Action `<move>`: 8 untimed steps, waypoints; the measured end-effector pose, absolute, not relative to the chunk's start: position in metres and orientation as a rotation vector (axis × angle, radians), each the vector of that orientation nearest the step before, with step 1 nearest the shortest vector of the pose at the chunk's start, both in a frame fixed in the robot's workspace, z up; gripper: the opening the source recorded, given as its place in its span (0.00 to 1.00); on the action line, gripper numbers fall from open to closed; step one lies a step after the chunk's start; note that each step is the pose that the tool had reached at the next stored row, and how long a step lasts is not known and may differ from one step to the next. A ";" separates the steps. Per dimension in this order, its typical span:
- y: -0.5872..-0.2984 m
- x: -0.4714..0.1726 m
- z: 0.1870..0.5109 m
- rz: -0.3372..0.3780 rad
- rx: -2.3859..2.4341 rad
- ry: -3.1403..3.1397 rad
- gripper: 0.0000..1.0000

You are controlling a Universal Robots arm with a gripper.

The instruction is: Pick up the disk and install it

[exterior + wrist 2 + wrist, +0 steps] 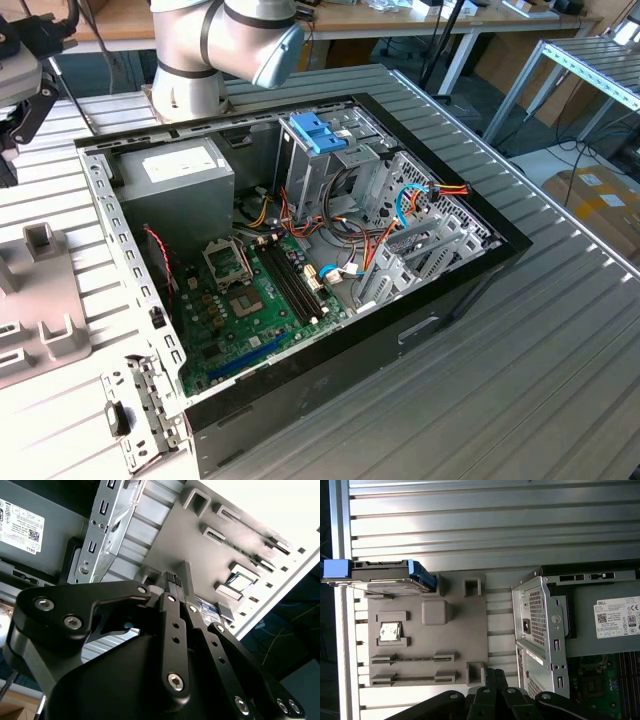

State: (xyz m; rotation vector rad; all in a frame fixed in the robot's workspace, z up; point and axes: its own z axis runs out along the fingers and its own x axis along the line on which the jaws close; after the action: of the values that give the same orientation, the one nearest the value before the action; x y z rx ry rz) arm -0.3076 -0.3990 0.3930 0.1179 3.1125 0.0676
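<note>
Your pincer point(172, 579) is closed and empty; the disk point(380, 575), dark grey in a light-blue carrier, rests on the grey fixture tray point(475, 630).

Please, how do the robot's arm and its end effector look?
The arm has thick, round, silver-grey segments with a light-blue joint cap. The end effector is matte black: flat linked bars joined by silver bolts, ending in narrow ribbed tips.

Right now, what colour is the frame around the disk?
Light blue, framing the dark-grey disk. It shows best in the first wrist view.
</note>
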 end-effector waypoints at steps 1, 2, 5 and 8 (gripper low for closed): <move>-0.399 -0.308 0.393 0.068 0.118 3.112 0.11; -0.399 -0.310 0.393 0.068 0.118 3.112 0.11; -0.399 -0.316 0.393 0.068 0.118 3.112 0.11; -0.399 -0.321 0.393 0.068 0.118 3.112 0.11</move>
State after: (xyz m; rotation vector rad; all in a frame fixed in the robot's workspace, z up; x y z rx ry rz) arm -0.3208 -0.3989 0.3927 0.1180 3.1125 0.0676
